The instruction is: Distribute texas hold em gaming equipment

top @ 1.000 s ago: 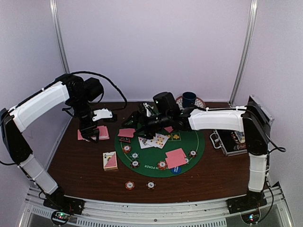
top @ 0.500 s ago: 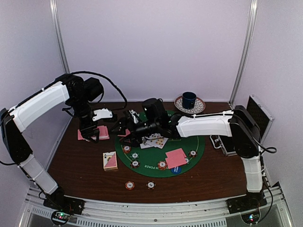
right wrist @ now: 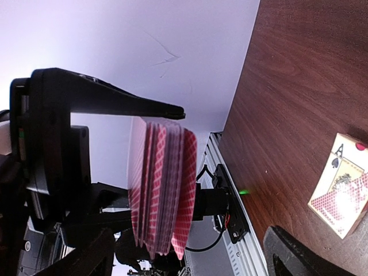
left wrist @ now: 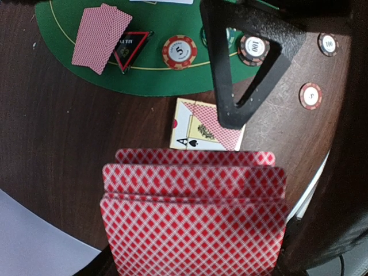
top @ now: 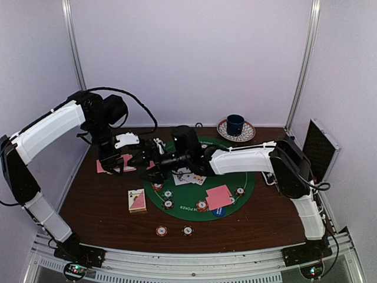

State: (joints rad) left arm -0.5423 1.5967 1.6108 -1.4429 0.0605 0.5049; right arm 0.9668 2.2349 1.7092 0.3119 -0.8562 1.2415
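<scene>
The pink-backed cards (left wrist: 192, 218) are clamped by the left gripper (top: 112, 167) above the table's (top: 100, 206) left side; the right gripper (top: 147, 160) is spread apart just beside them; chips marked "5" (left wrist: 179, 52) and "100" (left wrist: 253, 47) are seen at the green mat's (left wrist: 167, 80) edge.

Left hand (top: 112, 165) clamped; right hand (top: 144, 161) spread, extended leftward.

The left tool (top: 112, 164) is closed on a stack of pink-backed cards (top: 126, 160) over the left side of the brown worktop (top: 94, 206). The right arm reaches across the green felt mat (top: 235, 177), and the right tool (top: 143, 160) is spread wide just beside that stack. A card box (top: 137, 200) lies near the mat's left edge. A striped chip (top: 161, 231) and a second chip (top: 188, 230) sit nearer the bases.
</scene>
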